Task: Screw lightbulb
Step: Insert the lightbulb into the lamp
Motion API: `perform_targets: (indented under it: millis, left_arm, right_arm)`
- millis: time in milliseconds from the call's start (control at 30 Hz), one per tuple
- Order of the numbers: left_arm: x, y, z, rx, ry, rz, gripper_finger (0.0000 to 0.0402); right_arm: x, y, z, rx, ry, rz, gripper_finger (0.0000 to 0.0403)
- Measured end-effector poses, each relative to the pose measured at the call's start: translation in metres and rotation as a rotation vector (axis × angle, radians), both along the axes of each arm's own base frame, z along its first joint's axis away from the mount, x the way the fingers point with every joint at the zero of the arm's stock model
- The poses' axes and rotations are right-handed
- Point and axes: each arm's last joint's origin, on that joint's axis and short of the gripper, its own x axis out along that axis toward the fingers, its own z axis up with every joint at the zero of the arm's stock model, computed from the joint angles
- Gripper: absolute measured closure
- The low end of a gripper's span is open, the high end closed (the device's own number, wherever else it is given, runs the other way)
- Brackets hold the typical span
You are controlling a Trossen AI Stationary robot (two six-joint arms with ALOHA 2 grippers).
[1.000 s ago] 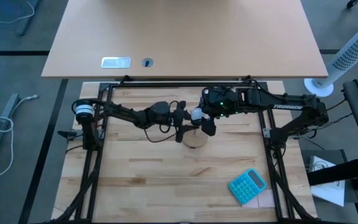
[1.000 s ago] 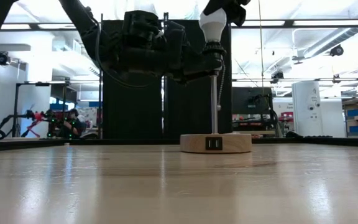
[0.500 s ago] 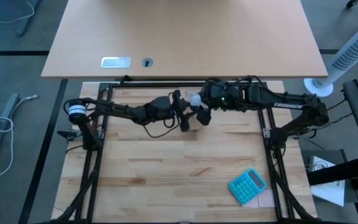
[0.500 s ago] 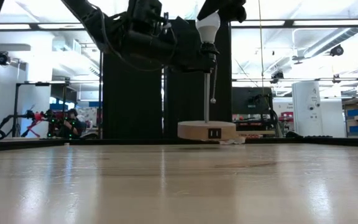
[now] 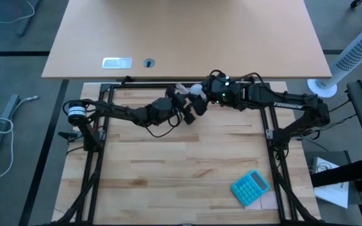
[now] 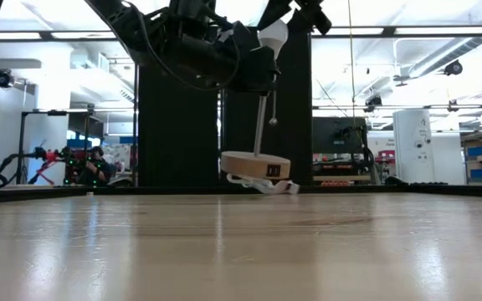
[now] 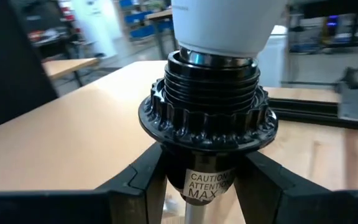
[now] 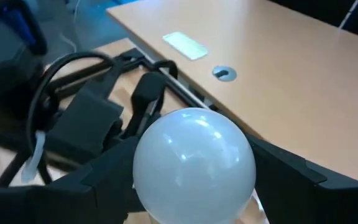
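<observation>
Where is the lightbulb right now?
The lightbulb is up in the air near the table's far edge, held by the right gripper, sitting in the black socket that the left gripper holds.

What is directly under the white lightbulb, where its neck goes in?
The lightbulb sits in a black ribbed socket, held by the left gripper just below, at a caution label. The right gripper holds the bulb. Its screw threads are hidden inside the socket.

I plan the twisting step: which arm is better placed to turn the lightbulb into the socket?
Probably right: the right gripper holds the lightbulb, while the left gripper clamps the black socket.
</observation>
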Motion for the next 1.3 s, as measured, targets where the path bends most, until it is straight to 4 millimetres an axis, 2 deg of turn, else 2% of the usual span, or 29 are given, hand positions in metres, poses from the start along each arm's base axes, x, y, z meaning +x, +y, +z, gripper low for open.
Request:
perform_targets:
  millis: [233, 400, 533, 733, 867, 1033, 1200, 1300]
  left_arm:
    - [0.001, 0.004, 0.003, -0.002, 0.026, 0.106, 0.0261]
    - [0.001, 0.005, 0.001, 0.020, 0.076, 0.117, 0.0261]
    - [0.000, 0.007, 0.001, 0.015, 0.075, 0.090, 0.0261]
    - [0.001, 0.005, -0.005, 0.008, 0.124, -0.047, 0.0261]
    - [0.001, 0.003, -0.012, 0.015, 0.217, -0.189, 0.0261]
    - [0.003, -0.004, -0.014, 0.024, 0.221, -0.439, 0.0261]
    - [0.004, -0.012, -0.014, -0.032, 0.178, -0.590, 0.0261]
    - [0.005, -0.012, -0.013, -0.057, 0.158, -0.616, 0.0261]
  right_arm:
    - [0.016, -0.011, -0.009, 0.049, -0.076, -0.115, 0.0124]
    - [0.018, -0.011, -0.012, 0.045, -0.059, -0.110, 0.0113]
    - [0.012, -0.007, -0.011, 0.048, -0.028, -0.053, 0.0089]
    - [-0.009, -0.003, 0.001, 0.045, 0.009, -0.013, 0.0047]
    - [-0.028, 0.004, 0.007, 0.055, 0.094, 0.163, 0.0039]
    - [-0.045, 0.014, 0.007, 0.046, 0.208, 0.455, 0.0039]
    - [-0.047, 0.015, 0.011, -0.052, 0.223, 0.557, 0.0039]
    - [-0.046, 0.015, 0.013, -0.103, 0.216, 0.596, 0.0039]
